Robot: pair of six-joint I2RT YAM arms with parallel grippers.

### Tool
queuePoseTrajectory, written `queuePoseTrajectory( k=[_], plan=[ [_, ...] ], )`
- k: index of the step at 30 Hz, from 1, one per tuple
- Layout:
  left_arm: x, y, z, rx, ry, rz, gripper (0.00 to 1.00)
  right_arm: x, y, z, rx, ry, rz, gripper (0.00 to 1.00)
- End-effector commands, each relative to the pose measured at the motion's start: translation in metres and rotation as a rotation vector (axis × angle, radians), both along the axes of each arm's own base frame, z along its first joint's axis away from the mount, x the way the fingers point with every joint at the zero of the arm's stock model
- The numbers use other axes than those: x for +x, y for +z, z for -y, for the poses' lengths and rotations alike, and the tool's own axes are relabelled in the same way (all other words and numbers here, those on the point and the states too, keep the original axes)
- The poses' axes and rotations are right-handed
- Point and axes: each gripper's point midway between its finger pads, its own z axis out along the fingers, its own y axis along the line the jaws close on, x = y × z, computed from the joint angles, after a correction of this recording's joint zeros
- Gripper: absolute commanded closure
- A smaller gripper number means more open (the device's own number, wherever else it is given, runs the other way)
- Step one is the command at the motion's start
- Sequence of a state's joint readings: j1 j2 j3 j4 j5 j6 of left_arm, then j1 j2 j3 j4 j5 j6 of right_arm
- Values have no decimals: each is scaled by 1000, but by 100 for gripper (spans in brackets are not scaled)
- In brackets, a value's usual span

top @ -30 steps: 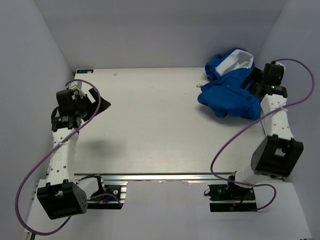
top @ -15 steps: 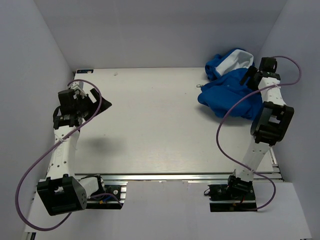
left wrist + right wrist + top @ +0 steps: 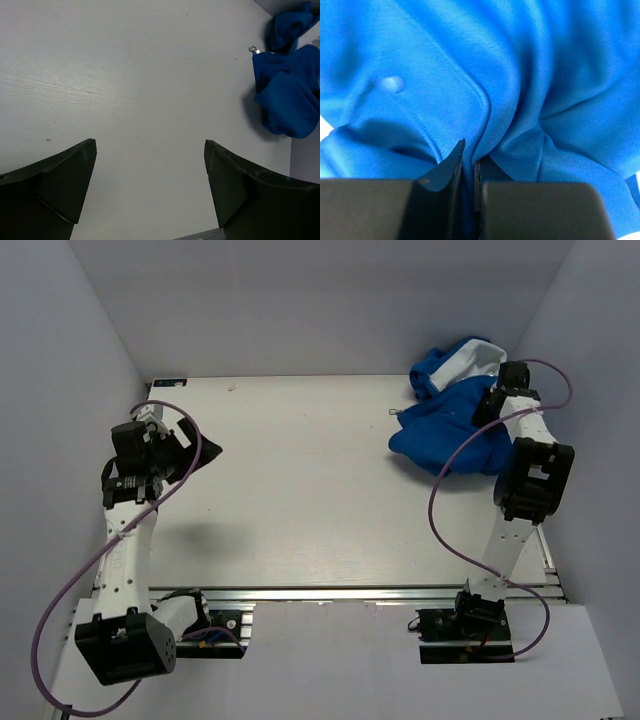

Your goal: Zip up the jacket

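I pinch the jacket on the right; my left fingers are open.
My right fingers (image 3: 442, 185) squeeze a soft fold of the bright blue jacket (image 3: 450, 430) tight between them. My left fingers (image 3: 60, 175), dark and pointy, are spread far apart above the smooth white desk (image 3: 300, 490). The jacket lies crumpled in a lumpy heap at the desk's far right corner, with some white lining showing at the back.

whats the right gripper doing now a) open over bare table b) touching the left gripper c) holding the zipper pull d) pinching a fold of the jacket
D: the right wrist view shows the right gripper shut with a fold of the jacket pinched between its fingers.
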State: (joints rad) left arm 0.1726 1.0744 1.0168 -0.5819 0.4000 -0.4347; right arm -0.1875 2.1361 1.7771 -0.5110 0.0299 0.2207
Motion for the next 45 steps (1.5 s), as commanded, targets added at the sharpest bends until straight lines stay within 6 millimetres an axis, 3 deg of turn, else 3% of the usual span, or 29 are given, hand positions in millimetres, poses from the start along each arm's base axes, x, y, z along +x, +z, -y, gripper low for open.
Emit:
queuePoseTrajectory(
  k=[1,2,4,5,6,7,8,11,12,13,15,17,18,19,20,21,22,23,24,25,27,28,29,30,32,35,37,41,45],
  plan=[
    [-12,43,7,8,-23,119,2,13,135,-49,22,176,300,100],
    [-15,45,9,2,-33,133,2,12,158,-59,9,205,340,100],
    [-22,56,16,-11,-57,177,2,8,234,-102,-48,330,478,100],
    [-24,58,18,-14,-65,184,2,-1,250,-117,-62,372,491,100],
    [-27,60,18,-15,-66,184,2,-11,285,-165,-85,487,565,100],
    [-28,59,18,-16,-63,178,2,-25,309,-184,-85,526,614,100],
    [-28,60,18,-16,-62,176,2,-43,325,-229,-47,637,661,100],
    [-30,58,17,-16,-52,154,2,-91,377,-290,35,818,815,100],
    [-31,58,16,-19,-48,148,2,-117,388,-324,92,926,848,100],
    [-31,58,16,-20,-46,144,2,-138,402,-335,107,978,888,100],
    [-32,60,16,-18,-42,143,2,-176,408,-364,162,1099,915,100],
    [-32,59,14,-14,-33,136,2,-199,385,-357,220,1085,865,100],
    [-33,58,13,-15,-22,128,2,-194,379,-348,199,1011,890,100],
    [-33,57,11,-13,-12,122,2,-215,385,-328,195,961,936,100],
    [-32,55,8,-4,7,112,2,-212,315,-321,195,898,791,100],
    [-33,52,6,2,20,100,2,-209,292,-301,155,779,756,100],
    [-32,52,3,11,36,92,2,-227,287,-279,153,709,766,100],
    [-30,48,-4,28,69,74,2,-232,261,-262,133,622,713,100],
    [-30,45,-7,35,85,59,2,-232,212,-237,106,453,598,100],
    [-28,43,-10,40,99,51,2,-252,189,-216,84,385,517,98],
    [-23,36,-15,48,125,25,2,-265,159,-180,18,201,411,77],
    [-20,33,-17,47,135,13,2,-270,153,-167,-13,134,375,61],
    [-18,26,-17,44,140,-2,2,-279,145,-153,-63,97,321,29],
    [-15,17,-17,30,139,-35,2,-277,155,-147,-97,76,338,19],
    [-17,3,-13,12,124,-92,2,-272,160,-157,-93,147,340,11],
    [-23,-23,-5,-23,93,-176,2,-264,166,-186,-67,352,375,11],
    [-30,-37,-2,-34,83,-213,2,-264,159,-199,-67,456,363,11],
    [-45,-76,7,-5,60,-334,2,-271,149,-247,-22,663,346,11],
    [-36,-95,33,57,15,-383,2,-264,154,-277,-101,754,392,11]
  ],
)
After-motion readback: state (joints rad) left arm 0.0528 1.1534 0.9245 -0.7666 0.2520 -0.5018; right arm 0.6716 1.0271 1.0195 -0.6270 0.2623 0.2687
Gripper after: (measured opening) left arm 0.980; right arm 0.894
